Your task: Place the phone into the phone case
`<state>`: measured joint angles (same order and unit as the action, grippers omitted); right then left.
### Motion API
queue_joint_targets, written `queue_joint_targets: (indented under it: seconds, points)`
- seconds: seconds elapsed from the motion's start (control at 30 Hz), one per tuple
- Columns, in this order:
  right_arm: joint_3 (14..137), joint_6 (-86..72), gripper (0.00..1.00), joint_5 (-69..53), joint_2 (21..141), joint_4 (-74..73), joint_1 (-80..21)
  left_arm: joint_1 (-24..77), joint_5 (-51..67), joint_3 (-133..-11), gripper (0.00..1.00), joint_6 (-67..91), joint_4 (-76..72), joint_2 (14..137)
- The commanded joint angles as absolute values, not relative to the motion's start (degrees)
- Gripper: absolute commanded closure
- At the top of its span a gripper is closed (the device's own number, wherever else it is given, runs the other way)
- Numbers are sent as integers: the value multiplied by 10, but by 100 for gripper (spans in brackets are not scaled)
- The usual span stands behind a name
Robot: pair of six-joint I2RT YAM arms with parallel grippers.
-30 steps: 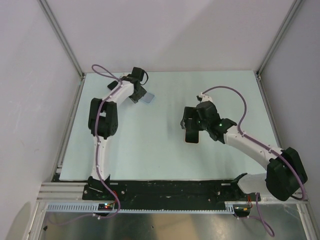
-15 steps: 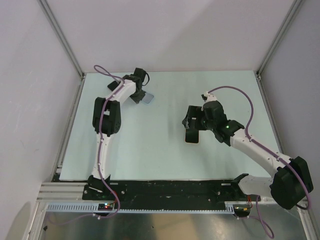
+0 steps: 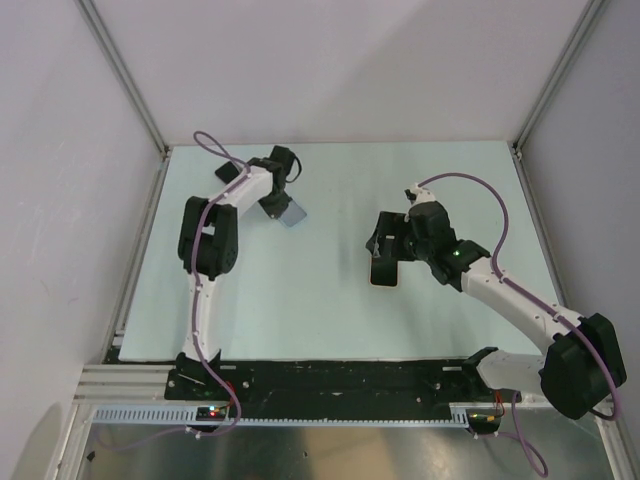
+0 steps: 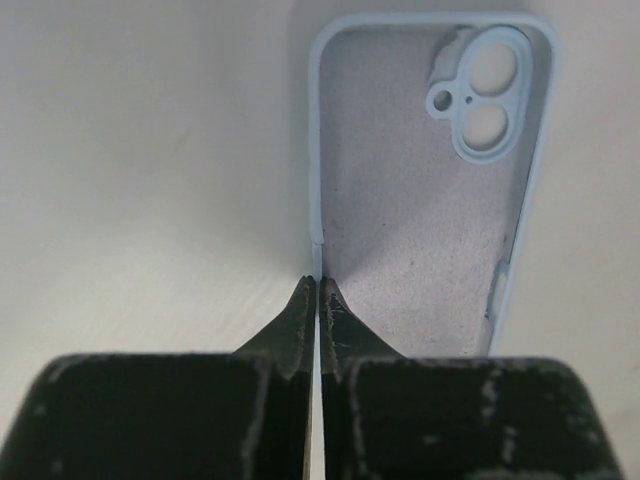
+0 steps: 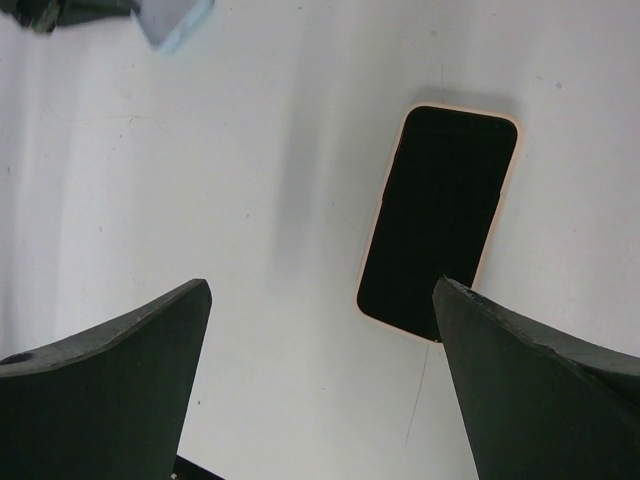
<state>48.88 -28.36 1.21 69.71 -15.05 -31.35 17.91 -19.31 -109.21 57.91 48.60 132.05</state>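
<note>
1. Light-blue and thin, the phone case (image 4: 420, 200) sat in the far-left part of the pale green table (image 3: 300, 300). Its open side faced up, showing a grey lining, and its camera cut-out was at the end away from the left wrist camera.
2. The left gripper (image 4: 318, 297) was closed on one long side wall of the case, about midway along it. The thin wall was pinched between the two dark tips, with no gap visible.
3. From above, the left arm (image 3: 205, 245) stretched towards the back of the table, with the left gripper (image 3: 281, 200) at the edge of the case (image 3: 293, 214). It could not be told whether the case rested flat on the table or was raised a little.
4. The phone (image 5: 438, 235) lay flat on the table right of centre, black screen up with a pale peach rim around it, well apart from the case.
5. The right gripper (image 5: 320, 290) hung above the table with its jaws spread wide and nothing between them. In the right wrist view the phone lay beyond the fingers, nearer the right-hand one, and neither finger touched it.
6. In the overhead view the right gripper (image 3: 384, 252) stood over the phone (image 3: 383, 278), whose near end showed just below the gripper's dark body.
7. At the top-left corner of the right wrist view, a corner of the case (image 5: 172, 20) showed, with the dark left gripper (image 5: 60, 12) just beside it.
</note>
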Motion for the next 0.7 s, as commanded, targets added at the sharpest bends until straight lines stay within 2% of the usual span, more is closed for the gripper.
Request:
queue_joint_targets:
  seconds: [0.0, 0.17, 0.4, 0.47, 0.63, 0.67]
  points:
    - [489, -272, 1, 7, 695, -135, -309, 243, -198, -970, 100, 503, 490, 1185]
    - [489, -272, 1, 9, 706, -138, -306, 310, -174, -789, 100, 503, 423, 1073]
    - [488, -272, 1, 16, 717, -139, -304, 369, -153, -691, 100, 525, 382, 1020]
    - [487, -271, 1, 17, 719, -138, -304, 373, -147, -678, 94, 525, 372, 1011]
    - [486, -269, 1, 21, 721, -138, -303, 374, -151, -673, 32, 503, 366, 978]
    - [487, -269, 1, 21, 721, -138, -303, 372, -153, -674, 24, 499, 366, 971]
